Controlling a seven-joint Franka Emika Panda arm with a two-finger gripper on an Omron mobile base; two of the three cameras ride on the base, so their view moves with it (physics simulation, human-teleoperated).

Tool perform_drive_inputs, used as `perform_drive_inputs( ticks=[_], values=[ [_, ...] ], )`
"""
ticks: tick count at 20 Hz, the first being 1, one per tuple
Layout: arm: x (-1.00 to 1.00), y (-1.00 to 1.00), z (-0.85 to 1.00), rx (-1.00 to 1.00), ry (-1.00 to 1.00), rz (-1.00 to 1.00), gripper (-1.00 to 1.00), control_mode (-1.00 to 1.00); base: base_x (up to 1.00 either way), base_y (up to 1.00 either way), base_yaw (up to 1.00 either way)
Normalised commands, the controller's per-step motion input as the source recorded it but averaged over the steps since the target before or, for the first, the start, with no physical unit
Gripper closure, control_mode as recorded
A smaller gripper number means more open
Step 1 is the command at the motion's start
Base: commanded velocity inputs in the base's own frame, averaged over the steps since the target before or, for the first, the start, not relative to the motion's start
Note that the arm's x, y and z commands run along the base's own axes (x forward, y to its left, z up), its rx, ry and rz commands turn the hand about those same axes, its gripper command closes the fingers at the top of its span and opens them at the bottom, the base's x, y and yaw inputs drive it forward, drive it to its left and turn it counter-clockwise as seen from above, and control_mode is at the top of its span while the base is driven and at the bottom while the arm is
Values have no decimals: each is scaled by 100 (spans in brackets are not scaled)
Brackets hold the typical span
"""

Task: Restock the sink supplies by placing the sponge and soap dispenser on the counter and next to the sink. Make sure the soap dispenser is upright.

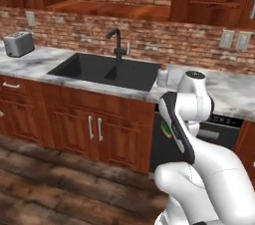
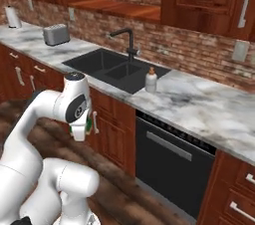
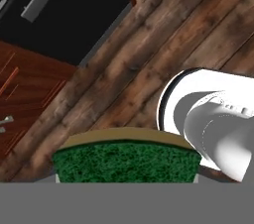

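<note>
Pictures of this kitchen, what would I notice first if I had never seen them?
Probably the big white robot arm bent low in front of the red-brown cabinets, with a green and yellow sponge held in its jaws above the wooden floor. Next the black sink set into the marble counter, with a small pale soap bottle standing upright just beside it.

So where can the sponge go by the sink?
Bare counter lies right of the soap, over the dishwasher. Another bare stretch lies between the sink and toaster. Around the faucet it's tight.
</note>
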Motion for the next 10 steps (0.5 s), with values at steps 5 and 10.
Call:
perform_drive_inputs(
  ticks=[5, 10],
  values=[
    [0, 0, 0, 0, 0, 0, 100, 100, 94, 95, -29],
    [0, 0, 0, 0, 0, 0, 100, 100, 100, 100, -21]
  ],
)
